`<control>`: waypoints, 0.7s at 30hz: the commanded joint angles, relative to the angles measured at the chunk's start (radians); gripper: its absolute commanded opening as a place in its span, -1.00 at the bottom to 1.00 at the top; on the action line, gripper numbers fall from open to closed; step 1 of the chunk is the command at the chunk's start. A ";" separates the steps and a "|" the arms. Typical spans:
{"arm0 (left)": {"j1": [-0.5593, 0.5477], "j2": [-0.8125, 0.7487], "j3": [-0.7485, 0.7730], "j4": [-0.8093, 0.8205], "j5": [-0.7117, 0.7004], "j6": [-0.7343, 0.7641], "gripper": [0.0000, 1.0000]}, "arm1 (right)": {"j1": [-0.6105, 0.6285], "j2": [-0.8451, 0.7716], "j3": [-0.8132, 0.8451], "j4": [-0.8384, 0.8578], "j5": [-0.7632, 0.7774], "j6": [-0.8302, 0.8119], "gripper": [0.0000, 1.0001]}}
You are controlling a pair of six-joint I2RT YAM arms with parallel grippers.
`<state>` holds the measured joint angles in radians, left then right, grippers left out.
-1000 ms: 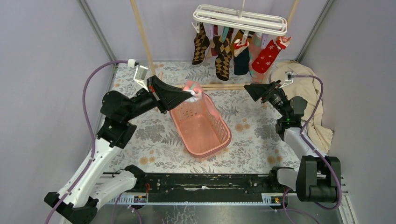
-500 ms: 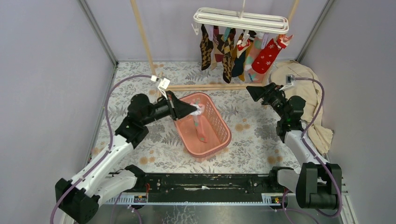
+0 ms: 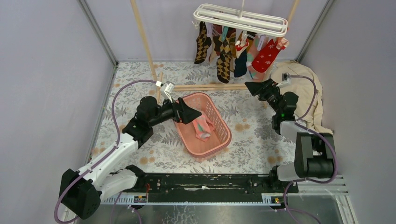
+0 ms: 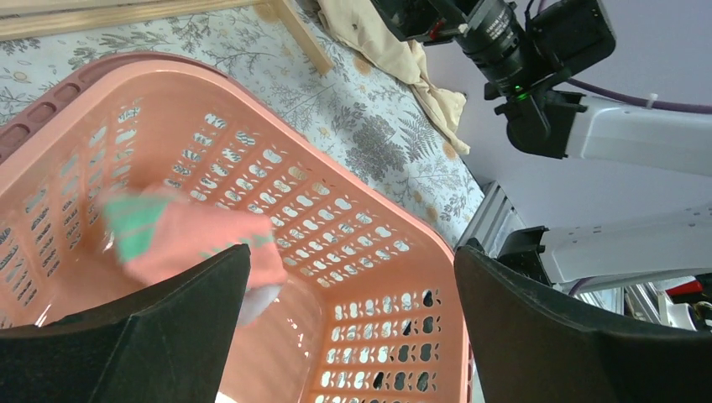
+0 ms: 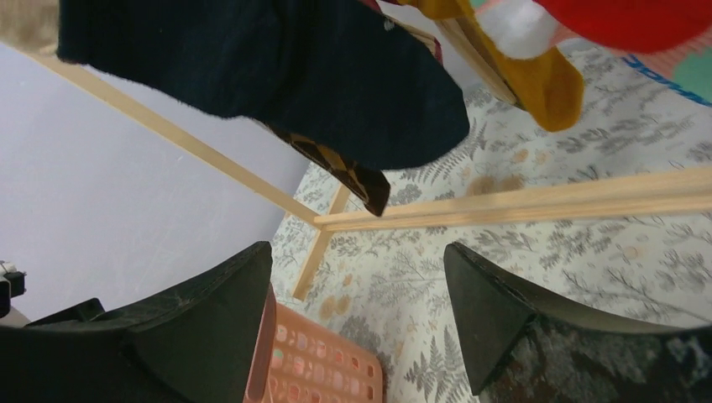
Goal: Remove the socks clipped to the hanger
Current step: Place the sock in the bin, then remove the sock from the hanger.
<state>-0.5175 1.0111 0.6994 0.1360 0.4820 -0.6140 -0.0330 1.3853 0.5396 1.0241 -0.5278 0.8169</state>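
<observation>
From above: seeing socks (image 3: pixel 223 51) dangling from the hanger (image 3: pixel 243 19) at twelve o'clock, pink sock (image 3: pixel 204 128) lying in the basket (image 3: pixel 227 133). Left wrist: holding left gripper (image 4: pixel 351 256) fingers wide apart over it. Right wrist: holding right gripper (image 5: pixel 357 252) fingers apart under navy sock (image 5: pixel 252 67). Guessing soft, floppy; pinching near the top.

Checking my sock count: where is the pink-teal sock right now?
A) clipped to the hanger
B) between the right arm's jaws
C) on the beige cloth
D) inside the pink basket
D: the sock sits inside the basket, well apart from the hanger.
</observation>
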 commanded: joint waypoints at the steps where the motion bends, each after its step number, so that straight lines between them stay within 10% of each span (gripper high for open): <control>1: -0.009 -0.031 0.012 0.057 -0.030 0.029 0.97 | 0.030 0.089 0.110 0.244 -0.037 0.043 0.62; 8: -0.017 -0.084 0.022 0.006 -0.079 0.045 0.97 | 0.255 0.070 0.231 -0.087 0.221 -0.357 0.60; 21: -0.045 -0.104 0.032 -0.026 -0.138 0.057 0.97 | 0.348 0.091 0.225 -0.091 0.697 -0.550 0.72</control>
<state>-0.5507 0.9142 0.7029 0.1024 0.3794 -0.5800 0.3115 1.4918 0.7593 0.8715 -0.0097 0.3439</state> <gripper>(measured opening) 0.986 0.856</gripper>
